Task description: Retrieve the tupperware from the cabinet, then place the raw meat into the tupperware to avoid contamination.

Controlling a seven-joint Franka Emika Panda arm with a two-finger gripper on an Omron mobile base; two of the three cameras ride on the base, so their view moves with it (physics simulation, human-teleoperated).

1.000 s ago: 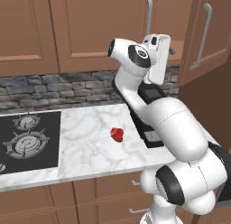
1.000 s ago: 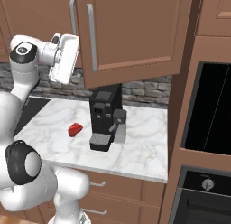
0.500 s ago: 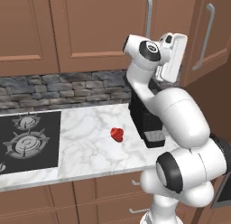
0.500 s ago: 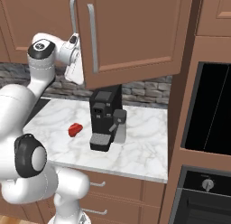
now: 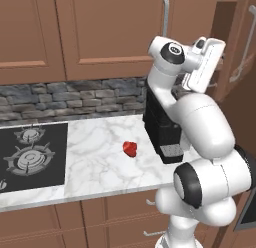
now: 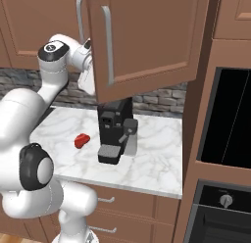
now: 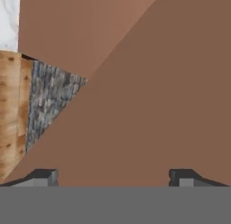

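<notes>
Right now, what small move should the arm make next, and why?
Probably push the cabinet door further open, moving to the right: it stands ajar, the open gripper is empty beside it, and the raw meat waits on the counter for the tupperware.

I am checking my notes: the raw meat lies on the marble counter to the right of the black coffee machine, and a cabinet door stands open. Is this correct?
Not quite. In the right base view the raw meat lies to the left of the black coffee machine, not the right. It is on the marble counter, and the cabinet door stands open.

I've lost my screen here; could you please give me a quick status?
Gripper open, empty, raised by the cabinet door. Raw meat lying on the counter. Door stands ajar, close before the hand.
</notes>
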